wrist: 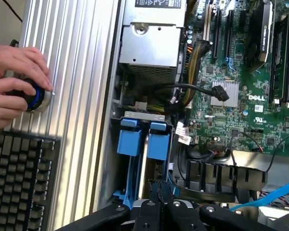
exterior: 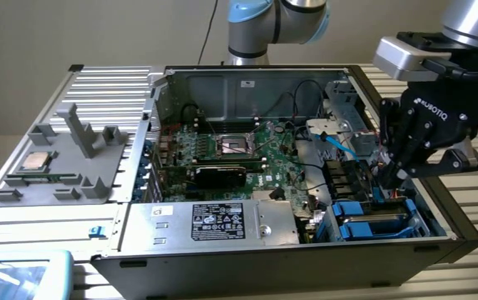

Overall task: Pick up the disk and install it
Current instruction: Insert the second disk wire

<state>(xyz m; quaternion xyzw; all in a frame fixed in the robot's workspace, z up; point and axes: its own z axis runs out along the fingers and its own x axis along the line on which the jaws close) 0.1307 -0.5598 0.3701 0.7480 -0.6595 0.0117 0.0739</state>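
I've got the gripper (exterior: 391,177) down over the open PC case (exterior: 439,206), by its wall on the exterior view's right. Fingers (wrist: 160,195) pressed together, nothing pinched betw them that I can see.

Disk (exterior: 375,223) w/ blue carrier sits in the drive bay at the case's front corner, next to the silver PSU box (exterior: 214,222) w/ black label. Gripper tips just above the bay; can't tell if touching.

Wrist view: two blue carrier tabs (wrist: 139,137) side by side in the bay, fingertips right at the carrier's near end.

Motherboard (exterior: 239,150) mid-case, blue SATA cable (exterior: 339,145) near gripper.

Outside the case: a person's hand (wrist: 14,82) on a round blue-ringed knob (wrist: 33,95), keyboard (wrist: 17,185) beside it. Grey fixture tray (exterior: 64,165) w/ CPU chip (exterior: 37,161) on the far side from gripper.
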